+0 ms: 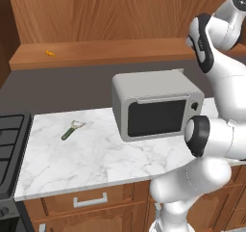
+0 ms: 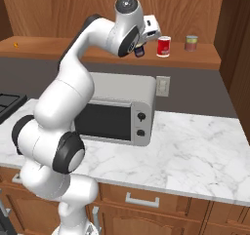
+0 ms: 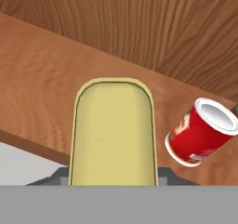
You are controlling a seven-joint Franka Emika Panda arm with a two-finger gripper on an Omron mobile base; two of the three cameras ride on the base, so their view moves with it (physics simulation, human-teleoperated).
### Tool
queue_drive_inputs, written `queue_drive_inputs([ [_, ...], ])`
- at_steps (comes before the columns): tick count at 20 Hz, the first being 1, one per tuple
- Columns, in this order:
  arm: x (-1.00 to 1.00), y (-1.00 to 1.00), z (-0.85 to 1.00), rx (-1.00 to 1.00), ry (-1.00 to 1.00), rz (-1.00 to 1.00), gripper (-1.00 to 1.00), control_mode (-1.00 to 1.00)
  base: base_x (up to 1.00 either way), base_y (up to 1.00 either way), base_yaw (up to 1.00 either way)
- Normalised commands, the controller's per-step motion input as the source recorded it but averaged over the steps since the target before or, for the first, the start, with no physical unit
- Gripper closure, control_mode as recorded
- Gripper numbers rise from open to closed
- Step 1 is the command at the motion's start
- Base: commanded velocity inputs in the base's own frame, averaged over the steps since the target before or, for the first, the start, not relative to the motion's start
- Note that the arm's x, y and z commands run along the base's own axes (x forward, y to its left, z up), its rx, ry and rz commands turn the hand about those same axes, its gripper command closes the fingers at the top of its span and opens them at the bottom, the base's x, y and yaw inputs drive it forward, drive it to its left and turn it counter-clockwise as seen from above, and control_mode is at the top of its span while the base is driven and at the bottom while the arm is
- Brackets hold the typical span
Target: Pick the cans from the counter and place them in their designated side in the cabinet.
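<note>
Gripper [image 2: 140, 51] pinching blue can [image 3: 114, 132]; I hold it over cabinet [image 2: 205, 59] beside red can [image 2: 163, 47], for placing.

Red can [image 2: 164, 47] white-rimmed; held can [image 3: 113, 132] yellow-topped; cabinet [image 1: 96, 53] brown wood-grain.

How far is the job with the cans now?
Done: the red can stands on the cabinet shelf. In hand: the gripper is shut on the yellow-topped blue can, held over the shelf beside the red one. Left: setting it down and letting go.
</note>
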Motion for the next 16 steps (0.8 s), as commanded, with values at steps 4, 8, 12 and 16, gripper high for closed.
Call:
queue_drive_inputs([
  [4, 0.20, -0.05, -0.01, 0.00, 0.03, 0.00, 1.00, -1.00, 0.00, 0.00, 0.00],
  [8, 0.18, -0.05, -0.05, 0.00, 0.05, 0.00, 1.00, -1.00, 0.00, 0.00, 0.00],
  [12, 0.17, -0.03, -0.06, 0.00, 0.05, 0.00, 1.00, -1.00, 0.00, 0.00, 0.00],
  [16, 0.16, -0.03, -0.06, 0.00, 0.05, 0.00, 1.00, -1.00, 0.00, 0.00, 0.00],
])
